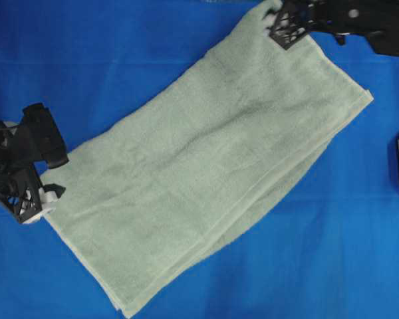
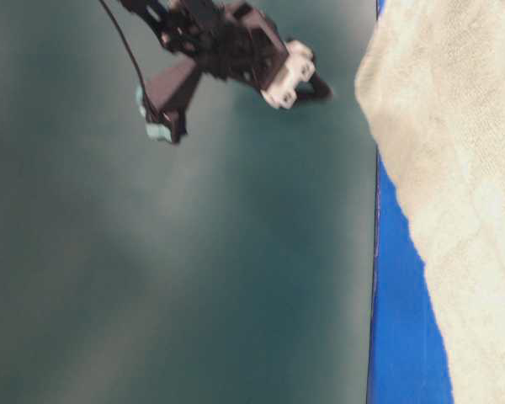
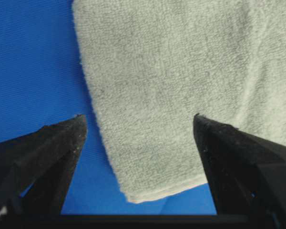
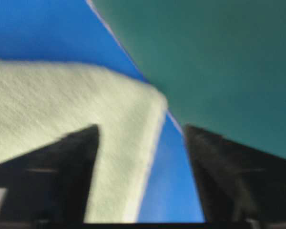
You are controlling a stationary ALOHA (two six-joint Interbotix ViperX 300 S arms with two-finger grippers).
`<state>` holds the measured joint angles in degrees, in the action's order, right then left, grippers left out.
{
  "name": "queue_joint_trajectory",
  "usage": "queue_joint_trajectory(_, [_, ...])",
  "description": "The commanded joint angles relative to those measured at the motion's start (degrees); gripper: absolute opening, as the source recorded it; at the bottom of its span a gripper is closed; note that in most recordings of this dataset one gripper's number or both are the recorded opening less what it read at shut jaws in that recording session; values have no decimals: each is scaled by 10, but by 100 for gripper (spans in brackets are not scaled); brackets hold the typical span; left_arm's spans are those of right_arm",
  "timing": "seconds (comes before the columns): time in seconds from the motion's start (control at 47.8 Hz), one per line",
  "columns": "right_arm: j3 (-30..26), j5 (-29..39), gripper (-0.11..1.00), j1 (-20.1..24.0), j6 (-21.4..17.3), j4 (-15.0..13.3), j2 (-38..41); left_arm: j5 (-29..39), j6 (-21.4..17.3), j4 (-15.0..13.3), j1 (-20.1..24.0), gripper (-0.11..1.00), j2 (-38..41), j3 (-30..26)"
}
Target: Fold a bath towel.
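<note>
Bath towel (image 1: pixel 206 173) is being left folded diagonally on blue cloth (image 1: pixel 120 53); left gripper (image 3: pixel 139 125) and right gripper (image 4: pixel 140 131) are being held spread, empty, corners framed only in wrist views.

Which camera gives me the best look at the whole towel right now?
The overhead view: the towel lies in full, diagonal on the blue cloth, folded once. The left wrist view shows one corner between open fingers, the right wrist view a blurred corner, the table-level view only an edge.

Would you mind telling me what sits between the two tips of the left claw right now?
A corner of the bath towel lies between the open left claw's tips, with blue cloth beside it, as the left wrist view shows.
</note>
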<state>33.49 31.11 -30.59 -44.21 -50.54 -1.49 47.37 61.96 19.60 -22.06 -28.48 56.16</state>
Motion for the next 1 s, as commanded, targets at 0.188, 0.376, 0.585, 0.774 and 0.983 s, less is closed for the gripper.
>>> queue_joint_trajectory(0.188, [93,73,64,2,68,142,-155,0,-2,3,9,86,-21,-2])
queue_joint_trajectory(0.376, [127,112,63,2,160,247,-194,-3,-18,4,19,86,-20,-3])
queue_joint_trajectory(0.585, [138,77,64,-10,173,257,-174,-13,-33,4,29,86,-16,-6])
queue_joint_trajectory(0.774, [173,-18,64,-33,174,258,-100,-19,-33,4,29,86,-16,-5])
queue_joint_trajectory(0.983, [200,-105,64,-64,174,259,-39,-19,-32,4,29,86,-15,-5])
